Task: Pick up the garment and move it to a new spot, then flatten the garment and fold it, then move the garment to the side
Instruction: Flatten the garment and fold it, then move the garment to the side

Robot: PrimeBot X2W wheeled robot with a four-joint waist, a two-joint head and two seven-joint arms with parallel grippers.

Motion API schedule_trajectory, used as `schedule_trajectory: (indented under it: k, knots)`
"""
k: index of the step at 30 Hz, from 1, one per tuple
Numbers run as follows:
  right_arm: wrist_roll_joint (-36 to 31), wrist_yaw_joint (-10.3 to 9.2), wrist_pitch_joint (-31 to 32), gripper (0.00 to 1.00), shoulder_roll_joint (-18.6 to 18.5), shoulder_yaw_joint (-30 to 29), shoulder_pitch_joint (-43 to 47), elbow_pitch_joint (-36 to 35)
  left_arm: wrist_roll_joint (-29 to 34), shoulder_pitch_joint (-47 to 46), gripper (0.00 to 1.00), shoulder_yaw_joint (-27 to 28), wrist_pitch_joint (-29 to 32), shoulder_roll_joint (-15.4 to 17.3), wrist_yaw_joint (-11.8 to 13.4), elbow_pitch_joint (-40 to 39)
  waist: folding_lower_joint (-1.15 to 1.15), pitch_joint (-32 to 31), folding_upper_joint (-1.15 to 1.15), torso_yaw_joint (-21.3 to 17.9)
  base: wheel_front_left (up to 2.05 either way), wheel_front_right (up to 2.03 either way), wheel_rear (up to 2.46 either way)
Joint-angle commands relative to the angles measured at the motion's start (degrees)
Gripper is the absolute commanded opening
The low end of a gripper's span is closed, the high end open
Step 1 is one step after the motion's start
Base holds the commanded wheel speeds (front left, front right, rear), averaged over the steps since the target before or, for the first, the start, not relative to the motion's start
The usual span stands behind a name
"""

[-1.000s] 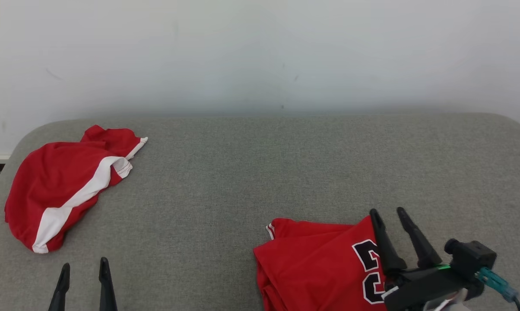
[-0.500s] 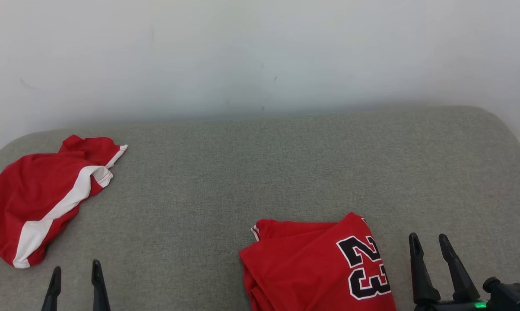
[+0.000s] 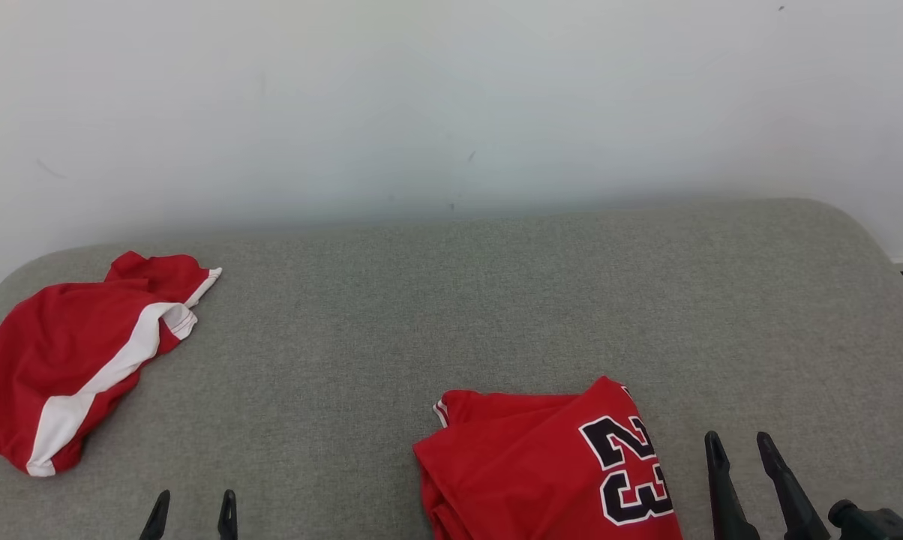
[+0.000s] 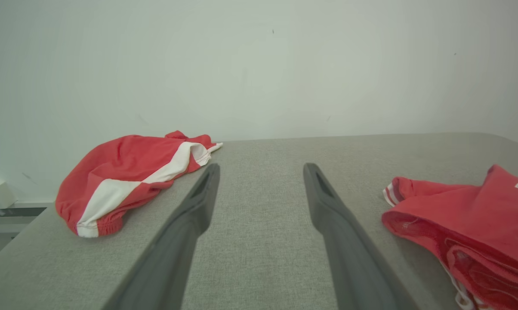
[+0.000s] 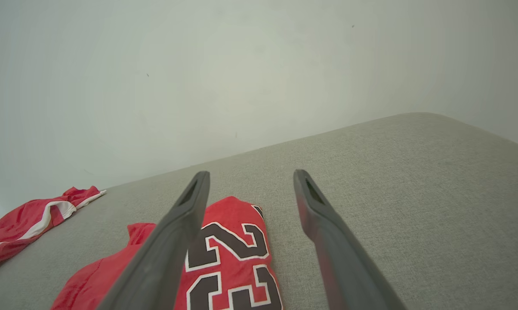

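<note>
Shorts (image 3: 84,360) lie crumpled far left on the worktop (image 3: 421,300). Left gripper (image 3: 196,496) apart, empty. Jersey (image 3: 526,465) sits front-centre and looks folded already. Right gripper (image 3: 738,439) just beside it, spread, holding nothing. Probably only the sideways move left.

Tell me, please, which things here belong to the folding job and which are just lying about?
Job: red number 23 jersey, folded; open right gripper beside it; open left gripper.
Lying about, likely: crumpled red shorts with white stripe, far left; grey cushioned surface.
</note>
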Motion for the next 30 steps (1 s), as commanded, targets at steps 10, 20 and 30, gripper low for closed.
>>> schedule_trajectory:
  k: [10, 20, 30]
  knots:
    - [-0.25, -0.15, -0.25, 1.00, -1.97, 1.69, -0.49, 2.27, -3.00, 1.79, 1.00, -3.63, -0.18, 2.95, -0.30, 0.05, 0.00, -0.83, 0.00, 1.39, 0.00, 0.00, 0.00]
    - [0.24, -0.15, -0.25, 1.00, -2.58, 2.54, -0.63, 3.83, -3.89, 1.83, 1.00, -3.40, -0.18, 3.95, -0.26, -0.14, 0.00, -1.10, 0.00, 1.70, 0.00, 0.00, 0.00]
    - [-0.04, -0.15, -0.25, 1.00, -2.46, 2.84, -0.54, 4.32, -3.74, 1.92, 1.00, -3.20, -0.18, 3.83, -0.27, 0.08, 0.00, -1.01, 0.00, 1.84, 0.00, 0.00, 0.00]
